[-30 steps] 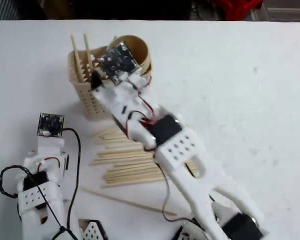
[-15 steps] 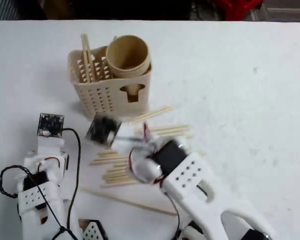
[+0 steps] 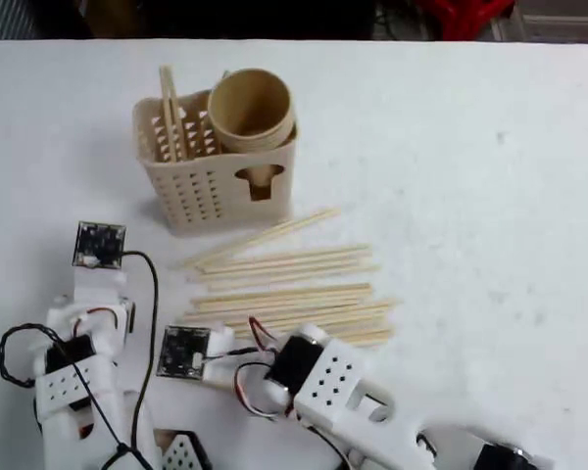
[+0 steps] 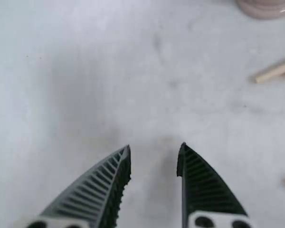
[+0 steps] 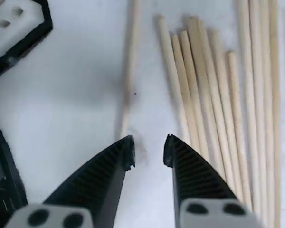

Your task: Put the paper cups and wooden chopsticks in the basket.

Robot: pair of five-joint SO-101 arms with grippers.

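Paper cups [image 3: 252, 106] are seen nested upright in one end of the basket [image 3: 211, 191], and wooden chopsticks [image 3: 168, 108] are stood in its other end. Loose chopsticks [image 3: 294, 292] are spread flat on the tabletop [image 3: 470, 176] just in front of the basket. The right gripper [image 5: 149, 151] is held low by their ends, fingers parted and empty. The left gripper [image 4: 154, 154] is held over bare tabletop, fingers likewise released.

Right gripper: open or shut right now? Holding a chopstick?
Open and empty. In its wrist view the right gripper shows bare table between its tips; the chopsticks lie beyond them.
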